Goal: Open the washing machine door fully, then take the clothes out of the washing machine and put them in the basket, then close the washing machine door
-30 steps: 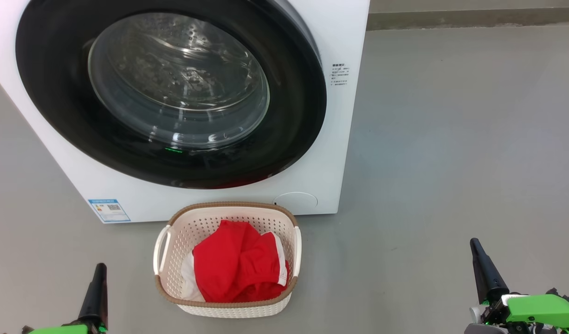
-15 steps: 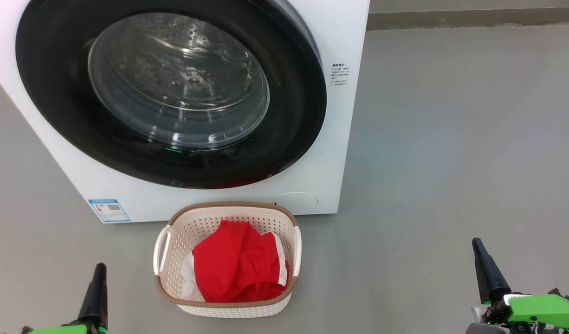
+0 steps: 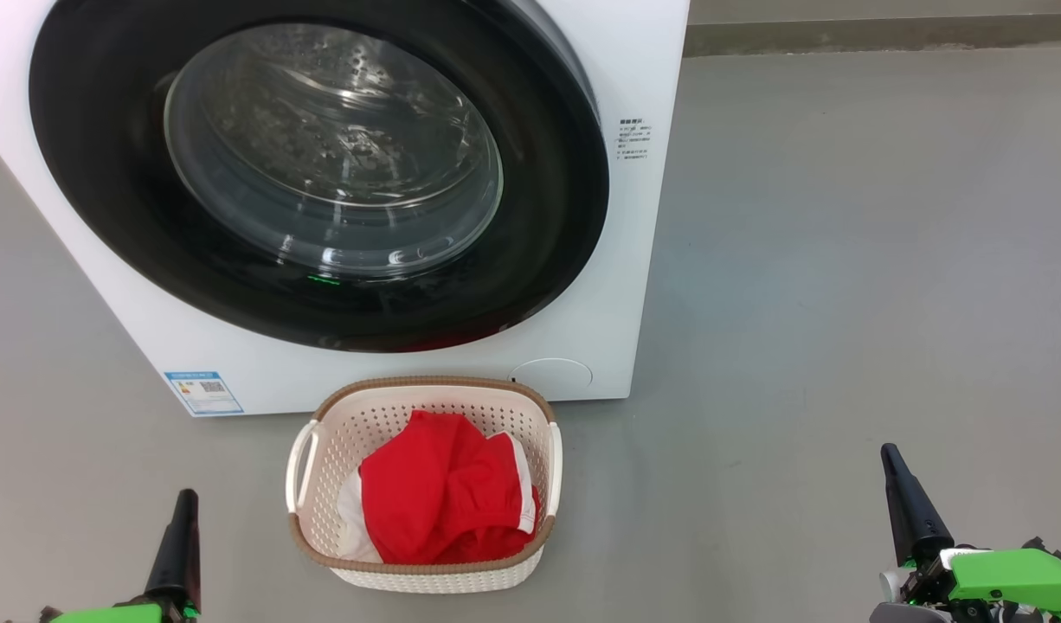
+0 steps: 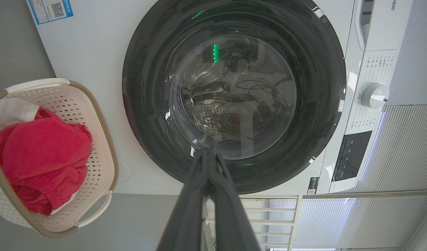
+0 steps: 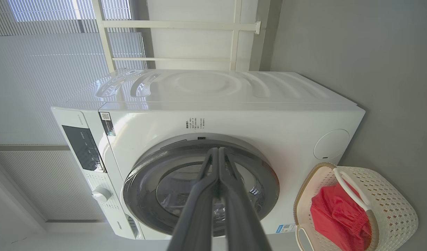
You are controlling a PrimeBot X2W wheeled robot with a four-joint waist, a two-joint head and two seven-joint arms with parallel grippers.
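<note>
- Your left end effector [image 3: 186, 499] has its two dark fingers pressed together with nothing between them. In the left wrist view [image 4: 208, 150] the tips meet in line with the edge of the door's glass.
- Your right end effector [image 3: 888, 452] is the same: fingers together and empty. In the right wrist view [image 5: 218, 150] the tips line up with the door's rim.
- The washing machine door [image 3: 331, 156] sits flush against the front of the washing machine [image 3: 639, 225], ahead of both end effectors and nearer your left one. Neither one touches it.
- Through the glass you can see bare steel drum; no red fabric shows inside.
- The basket [image 3: 427, 382] stands on the floor [image 3: 842, 260] between your two end effectors, much closer to the left one and well apart from the right. Its far rim is just in front of the machine's base.
- The clothes [image 3: 444, 497] lie bunched inside the basket, red with white trim, ahead and to the right of your left fingertips.
- A small blue label [image 3: 203, 392] sits low on the machine front, ahead of your left end effector.
</note>
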